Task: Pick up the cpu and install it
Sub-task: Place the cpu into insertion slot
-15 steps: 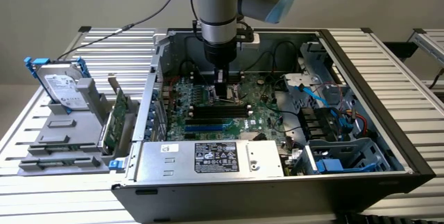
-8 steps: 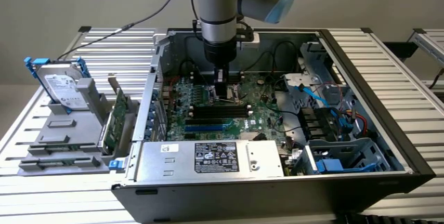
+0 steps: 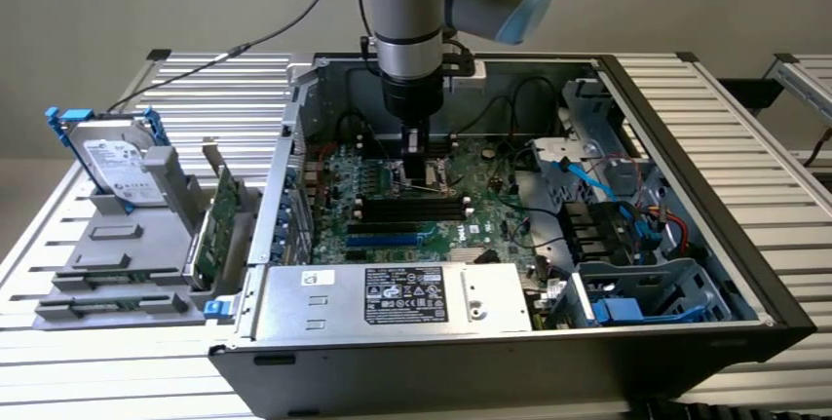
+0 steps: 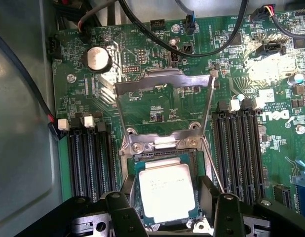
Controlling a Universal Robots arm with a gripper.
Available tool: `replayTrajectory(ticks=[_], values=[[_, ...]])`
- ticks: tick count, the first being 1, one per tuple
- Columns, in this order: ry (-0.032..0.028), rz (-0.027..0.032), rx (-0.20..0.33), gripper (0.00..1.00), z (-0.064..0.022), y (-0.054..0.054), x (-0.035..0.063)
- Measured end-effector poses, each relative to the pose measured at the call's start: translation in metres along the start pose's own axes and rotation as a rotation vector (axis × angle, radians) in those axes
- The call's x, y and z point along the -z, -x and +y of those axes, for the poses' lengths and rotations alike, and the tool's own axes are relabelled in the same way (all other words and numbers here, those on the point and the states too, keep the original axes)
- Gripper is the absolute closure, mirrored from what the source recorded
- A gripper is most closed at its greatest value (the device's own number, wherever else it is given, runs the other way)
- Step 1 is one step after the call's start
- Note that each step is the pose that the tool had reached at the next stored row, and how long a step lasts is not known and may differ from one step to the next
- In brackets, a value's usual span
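Inside the open dark computer case (image 3: 455, 381), the unclenched gripper (image 4: 167, 210) straddles the square silver-grey cpu (image 4: 167, 193), seemingly seated; withdrawal calls for a straight lift.

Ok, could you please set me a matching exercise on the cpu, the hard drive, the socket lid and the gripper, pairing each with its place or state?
1. cpu
2. hard drive
3. socket lid
4. gripper

A. outside the case, on the grey rack
B. open, straddling the cpu
C. lying in the socket
D. swung up, open

Pairs: 1-C, 2-A, 3-D, 4-B
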State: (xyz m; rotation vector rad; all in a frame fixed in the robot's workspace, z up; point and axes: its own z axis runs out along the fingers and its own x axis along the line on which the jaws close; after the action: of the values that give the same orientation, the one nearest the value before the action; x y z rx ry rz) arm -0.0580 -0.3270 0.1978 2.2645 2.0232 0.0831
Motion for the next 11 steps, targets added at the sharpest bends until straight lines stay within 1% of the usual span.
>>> replayTrajectory(ticks=[2,4,8,11], values=[[0.0018,-0.0043,0.002,0.38,0.0000,0.0000,0.0000],[0.0035,-0.0075,0.004,0.38,0.0000,0.0000,0.0000],[0.0077,-0.0107,0.006,0.38,0.0000,0.0000,0.0000],[0.0122,-0.0133,0.007,0.38,0.0000,0.0000,0.0000]])
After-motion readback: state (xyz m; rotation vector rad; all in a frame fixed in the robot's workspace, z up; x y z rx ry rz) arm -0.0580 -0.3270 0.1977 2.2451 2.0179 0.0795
